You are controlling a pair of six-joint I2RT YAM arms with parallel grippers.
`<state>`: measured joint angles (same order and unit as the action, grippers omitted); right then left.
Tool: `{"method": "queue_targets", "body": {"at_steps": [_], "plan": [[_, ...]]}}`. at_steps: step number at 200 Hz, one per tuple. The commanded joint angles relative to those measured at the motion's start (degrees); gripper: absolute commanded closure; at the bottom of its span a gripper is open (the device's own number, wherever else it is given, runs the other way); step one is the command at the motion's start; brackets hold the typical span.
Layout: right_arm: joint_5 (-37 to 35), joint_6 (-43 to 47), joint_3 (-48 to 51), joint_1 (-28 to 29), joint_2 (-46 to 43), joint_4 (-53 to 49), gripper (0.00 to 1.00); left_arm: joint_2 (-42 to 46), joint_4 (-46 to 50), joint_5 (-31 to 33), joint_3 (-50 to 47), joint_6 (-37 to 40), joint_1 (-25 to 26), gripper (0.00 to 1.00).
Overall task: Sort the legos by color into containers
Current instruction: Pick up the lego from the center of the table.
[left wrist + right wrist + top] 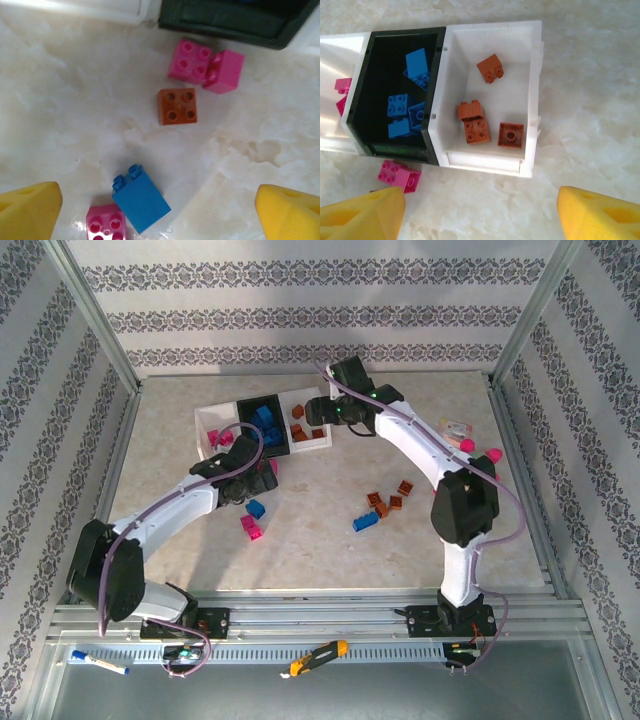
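Three trays stand in a row at the back: a white one [208,422] with pink legos, a black one [360,95] with several blue legos [400,105], and a white one [535,90] with several brown legos [476,129]. My right gripper [480,212] hovers open just in front of that right tray, holding nothing. My left gripper [160,210] is open low over the table. Between its yellow fingers lies a blue lego [141,198] next to a pink one [105,223]. Ahead of it lie a brown lego [177,106] and two pink legos [205,64].
More loose legos lie mid-table: a blue one [365,522] and several brown ones [388,502]. A small packet [455,427] and a pink plush toy [470,445] sit at the right wall. A marker [100,663] and a cutter [318,654] rest on the front rail.
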<state>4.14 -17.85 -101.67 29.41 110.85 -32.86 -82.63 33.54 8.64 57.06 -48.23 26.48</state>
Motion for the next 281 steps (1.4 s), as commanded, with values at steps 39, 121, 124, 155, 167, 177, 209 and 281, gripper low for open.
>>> {"method": "queue_targets", "body": {"at_steps": [39, 121, 124, 155, 167, 177, 209, 281], "plan": [[-0.57, -2.80, 10.94, 1.35, -6.26, 4.21, 0.20, -10.69, 9.67, -4.32, 7.20, -6.88, -1.87, 0.14], [0.16, -3.39, 10.61, 1.45, -6.67, 3.69, 0.20, -19.46, 5.21, -13.41, 7.48, -11.27, -4.69, 0.35], [0.12, -3.35, 10.58, 1.44, -6.63, 3.54, 0.20, -19.64, 5.22, -13.60, 7.50, -11.27, -4.72, 0.35], [-0.01, -3.04, 10.61, 1.46, -6.78, 3.01, 0.20, -20.64, 4.47, -15.83, 7.01, -11.14, -4.85, 0.42], [-0.16, -3.02, 10.74, 1.45, -6.78, 2.93, 0.20, -20.63, 4.86, -15.94, 7.19, -10.88, -4.78, 0.47], [-0.12, -3.26, 10.95, 1.44, -6.94, 2.98, 0.20, -20.47, 5.40, -15.73, 7.52, -10.48, -4.79, 0.53], [-0.11, -4.02, 11.23, 1.62, -7.39, 3.41, 0.20, -19.01, 8.25, -14.00, 9.35, -8.65, -4.82, 0.64], [0.03, -5.33, 10.84, 1.70, -8.61, 4.48, 0.20, -15.60, 14.39, -8.30, 20.62, -0.97, -4.92, 0.67]]}}
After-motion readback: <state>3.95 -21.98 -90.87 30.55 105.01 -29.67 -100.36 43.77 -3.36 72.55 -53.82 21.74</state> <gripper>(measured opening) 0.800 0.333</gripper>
